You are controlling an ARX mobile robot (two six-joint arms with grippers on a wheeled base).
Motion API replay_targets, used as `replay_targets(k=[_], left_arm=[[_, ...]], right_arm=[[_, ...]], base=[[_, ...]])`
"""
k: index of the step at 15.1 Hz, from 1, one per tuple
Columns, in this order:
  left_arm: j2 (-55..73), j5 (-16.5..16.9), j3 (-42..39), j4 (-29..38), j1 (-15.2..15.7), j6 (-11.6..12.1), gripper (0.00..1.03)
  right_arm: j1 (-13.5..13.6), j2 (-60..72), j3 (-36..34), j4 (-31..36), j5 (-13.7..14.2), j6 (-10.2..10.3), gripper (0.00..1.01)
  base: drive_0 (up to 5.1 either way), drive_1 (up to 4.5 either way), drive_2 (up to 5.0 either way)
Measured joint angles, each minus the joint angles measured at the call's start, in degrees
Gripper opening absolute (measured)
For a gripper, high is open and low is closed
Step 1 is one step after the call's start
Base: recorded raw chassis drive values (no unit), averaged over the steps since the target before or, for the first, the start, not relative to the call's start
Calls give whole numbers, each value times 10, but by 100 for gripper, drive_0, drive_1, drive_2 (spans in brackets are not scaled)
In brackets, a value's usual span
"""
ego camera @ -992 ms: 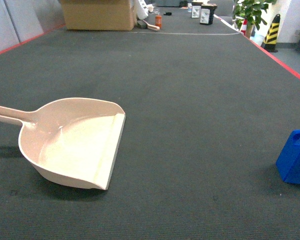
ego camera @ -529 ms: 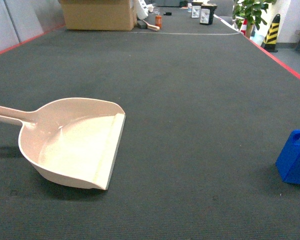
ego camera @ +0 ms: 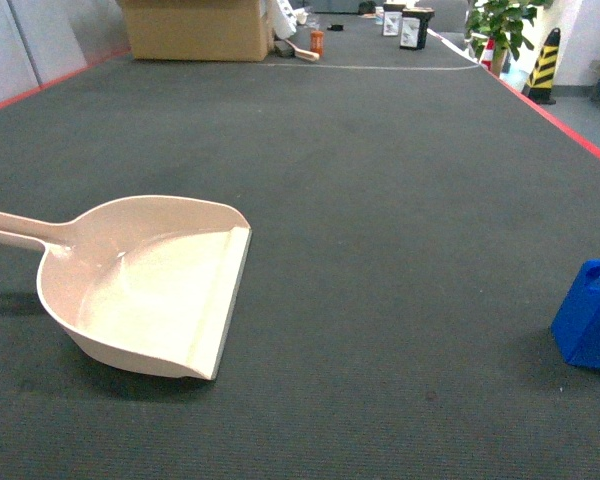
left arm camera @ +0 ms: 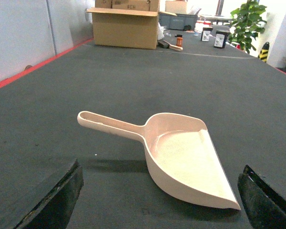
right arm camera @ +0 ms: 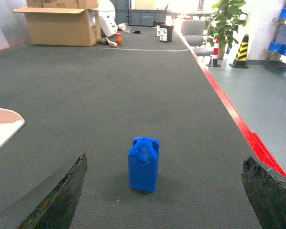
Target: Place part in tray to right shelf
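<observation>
Tray [ego camera: 150, 290]: smooth beige-pink plastic, slight sheen. Part [right arm camera: 143, 164]: smooth blue plastic. Floor [ego camera: 380, 200]: dark, matt, ribbed carpet.

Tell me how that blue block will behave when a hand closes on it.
The part looks like rigid moulded plastic, so it should hold its shape. It stands upright on a narrow base, so a sideways nudge may tip it. Its flat sides suit the open right hand, though smooth plastic might slip.
</observation>
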Motion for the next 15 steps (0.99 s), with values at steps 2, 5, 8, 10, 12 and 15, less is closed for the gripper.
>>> replay_targets(k=[2,5,8,10,12,15], left_arm=[[0,0,0,0,0,0,98],[0,0,0,0,0,0,98],[12,-2,9,-41,-3,7,98],[127,16,21,6,-21,-31,98],[254,81,42,128,14,-146,98],[550,141,60,387,64,-331,98]], right_arm=[[0,0,0,0,0,0,98],[0,0,0,0,0,0,98],[0,0,0,0,0,0,98],[0,0,0,0,0,0,98],[0,0,0,0,0,0,98],[0,0,0,0,0,0,98]], base=[[0,0,0],[0,0,0],[0,0,0],[0,0,0],[0,0,0],[0,0,0]])
